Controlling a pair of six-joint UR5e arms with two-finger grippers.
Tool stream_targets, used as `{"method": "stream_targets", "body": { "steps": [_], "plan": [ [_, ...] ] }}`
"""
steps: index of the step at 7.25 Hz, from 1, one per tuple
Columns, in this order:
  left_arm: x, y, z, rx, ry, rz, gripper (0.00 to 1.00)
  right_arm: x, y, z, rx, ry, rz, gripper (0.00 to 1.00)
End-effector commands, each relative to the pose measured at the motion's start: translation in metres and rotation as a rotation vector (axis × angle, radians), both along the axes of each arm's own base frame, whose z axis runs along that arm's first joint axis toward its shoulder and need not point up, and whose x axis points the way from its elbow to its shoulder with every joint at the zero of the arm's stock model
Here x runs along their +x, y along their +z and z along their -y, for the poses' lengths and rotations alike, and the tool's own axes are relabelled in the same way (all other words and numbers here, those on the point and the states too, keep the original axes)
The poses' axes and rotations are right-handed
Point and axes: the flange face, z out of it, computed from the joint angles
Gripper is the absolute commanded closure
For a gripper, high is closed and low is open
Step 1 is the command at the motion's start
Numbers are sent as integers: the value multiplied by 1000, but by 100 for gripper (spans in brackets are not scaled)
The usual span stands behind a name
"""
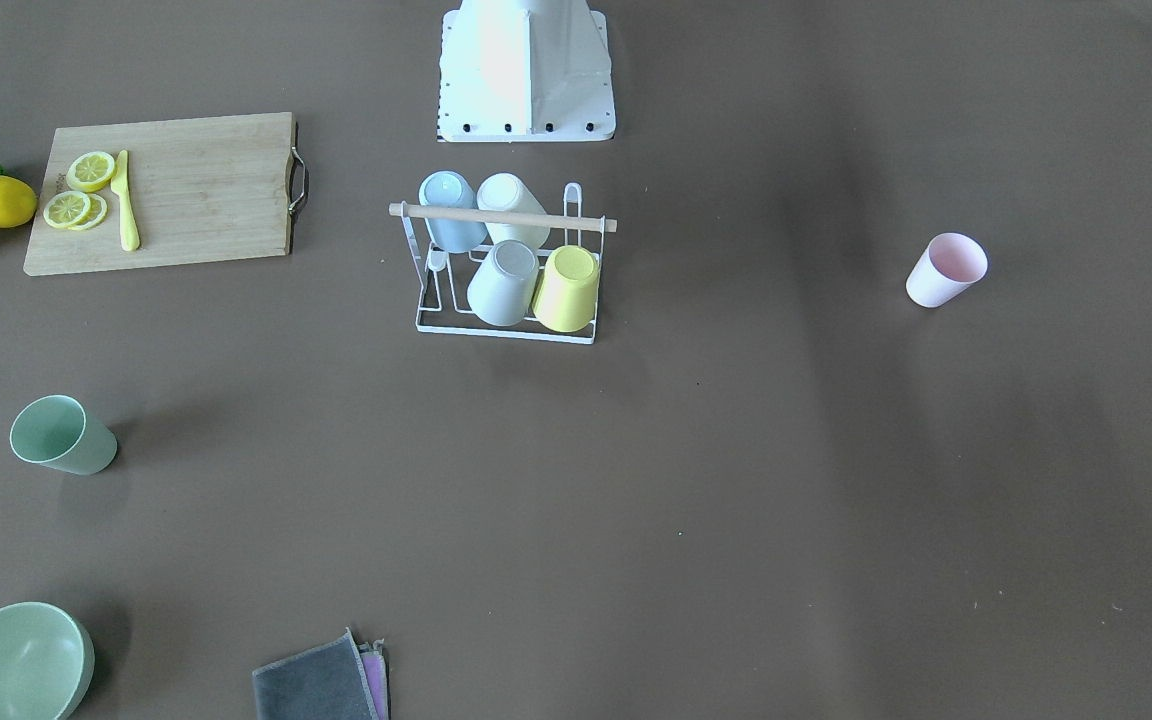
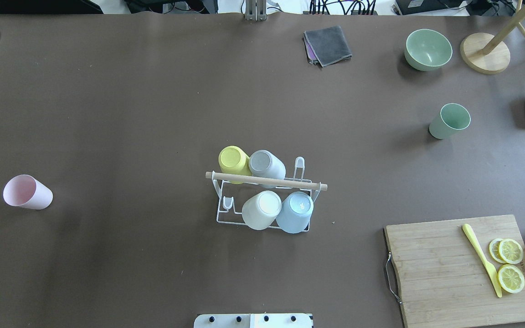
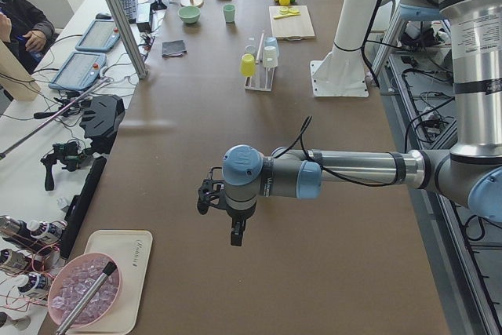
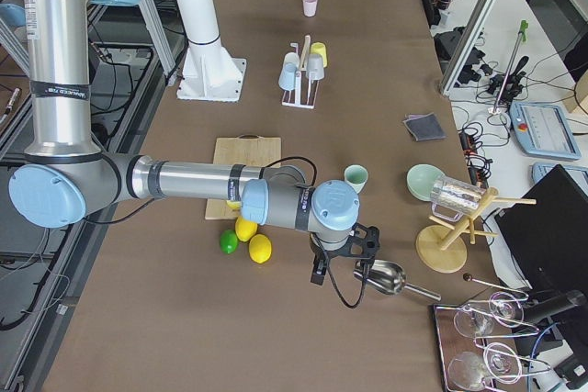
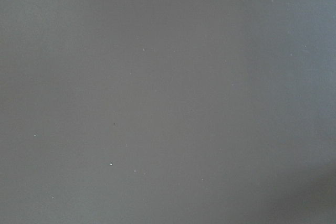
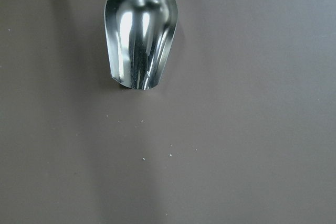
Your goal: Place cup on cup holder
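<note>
The white wire cup holder with its wooden rod [image 2: 267, 181] stands mid-table, also in the front view [image 1: 501, 217]. It bears a yellow, a grey, a white and a blue cup, all upside down. A pink cup [image 2: 28, 192] stands alone on the left side, upright. A green cup [image 2: 449, 120] stands alone at the far right. My left gripper [image 3: 234, 234] hangs over bare table at the left end, far from the cups. My right gripper [image 4: 331, 263] hangs near a metal scoop at the right end. I cannot tell whether either is open or shut.
A cutting board [image 2: 463, 269] with lemon slices and a yellow knife lies at the near right, with lemons beside it. A green bowl [image 2: 428, 49], a grey cloth [image 2: 327, 44], a wooden stand [image 2: 486, 52] and the metal scoop [image 6: 140, 30] are at the far right.
</note>
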Motion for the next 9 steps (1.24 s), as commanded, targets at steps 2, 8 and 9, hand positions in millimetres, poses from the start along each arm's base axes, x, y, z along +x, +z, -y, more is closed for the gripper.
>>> {"method": "stream_targets", "body": {
  "steps": [2, 8, 9],
  "plan": [
    [22, -30, 12, 96, 88, 89, 2, -4, 0, 4, 105, -53, -75, 0],
    [131, -172, 103, 239, 300, 554, 2, -5, 0, 5, 160, -108, -72, 0],
    [154, -180, 106, 280, 337, 612, 2, -4, 0, 4, 160, -107, -72, 0]
  ]
}}
